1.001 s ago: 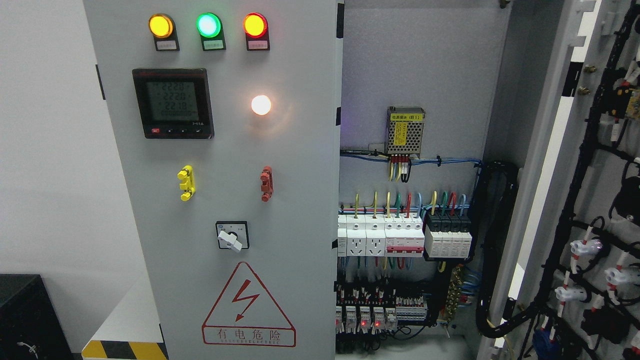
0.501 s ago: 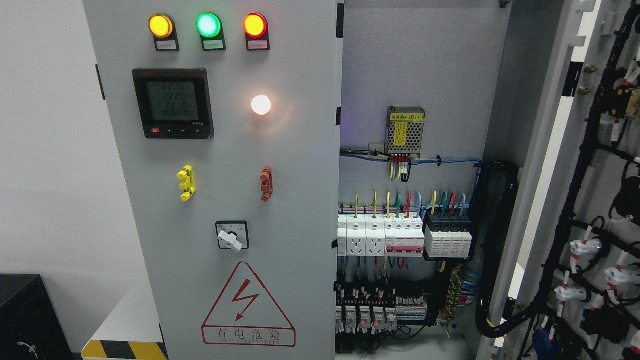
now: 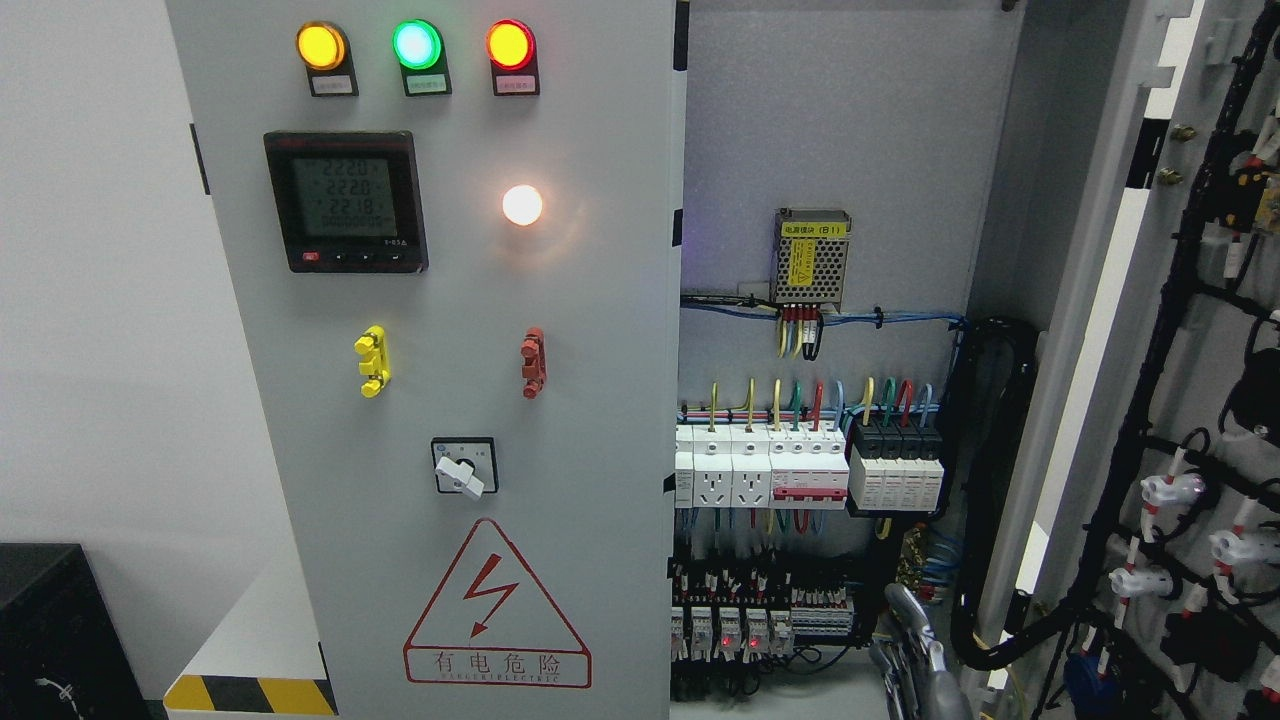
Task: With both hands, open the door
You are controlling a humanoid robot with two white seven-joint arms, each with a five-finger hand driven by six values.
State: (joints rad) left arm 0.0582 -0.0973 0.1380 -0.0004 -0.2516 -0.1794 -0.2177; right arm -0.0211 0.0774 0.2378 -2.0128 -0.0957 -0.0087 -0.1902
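Observation:
The grey left cabinet door (image 3: pixel 590 420) stands closed, carrying three lamps, a meter (image 3: pixel 346 201), yellow and red handles and a rotary switch (image 3: pixel 463 467). The right door (image 3: pixel 1190 300) is swung wide open at the picture's right, its wired inner face showing. Between them the cabinet interior (image 3: pixel 830 120) lies exposed with breakers (image 3: pixel 810 470) and a power module (image 3: pixel 812 258). My right hand (image 3: pixel 918 655) rises from the bottom edge in front of the lower interior, its silver fingers (image 3: pixel 905 605) extended upward, holding nothing and touching neither door. The left hand is out of view.
A thick black cable bundle (image 3: pixel 985 500) loops down the interior's right side close to my hand. A black box (image 3: pixel 60 630) sits at the lower left. A yellow-black hazard stripe (image 3: pixel 250 695) marks the base left of the cabinet. A white wall fills the left.
My right hand has come up into view at the bottom, right of the middle; earlier it was absent. The view has shifted slightly, so the cabinet sits a little higher in the picture.

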